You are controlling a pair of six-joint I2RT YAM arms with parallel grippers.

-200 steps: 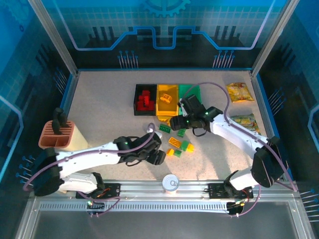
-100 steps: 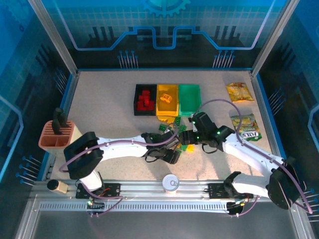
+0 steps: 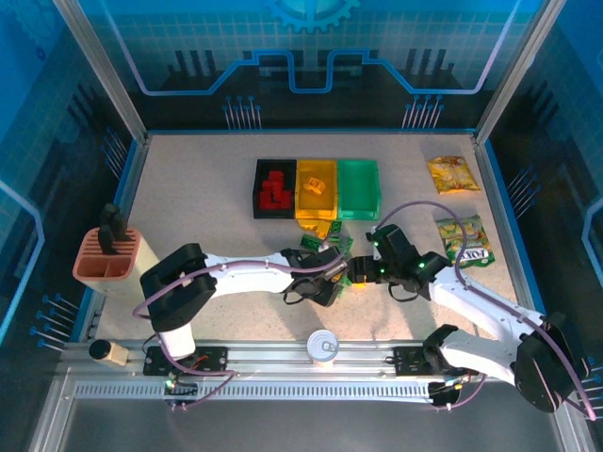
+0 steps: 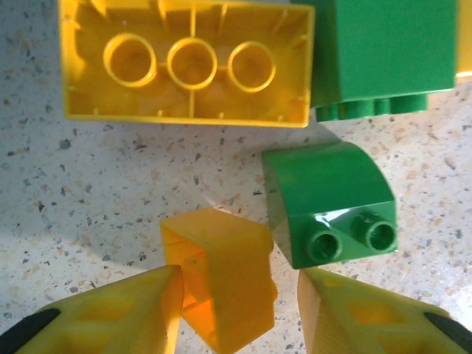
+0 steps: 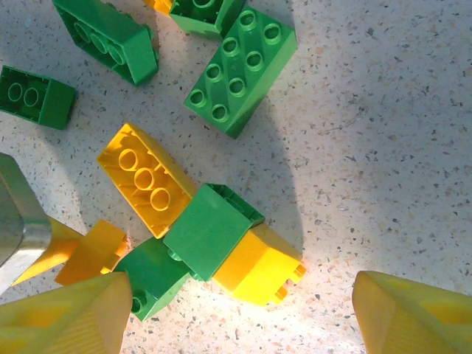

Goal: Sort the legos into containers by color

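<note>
Left gripper [image 4: 240, 287] is straddling a small glossy yellow brick [image 4: 221, 269], tipped over, hollow side showing, jaws not clamping yet.

White arms [image 3: 247, 276], black joints [image 3: 179, 273], yellow fingers [image 4: 103, 313]

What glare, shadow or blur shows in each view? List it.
Left wrist: white glint on the small green brick. Right wrist: broad shadow across the table, bright patch by the yellow brick. Top external: reflections on the glass wall, no blur.
</note>
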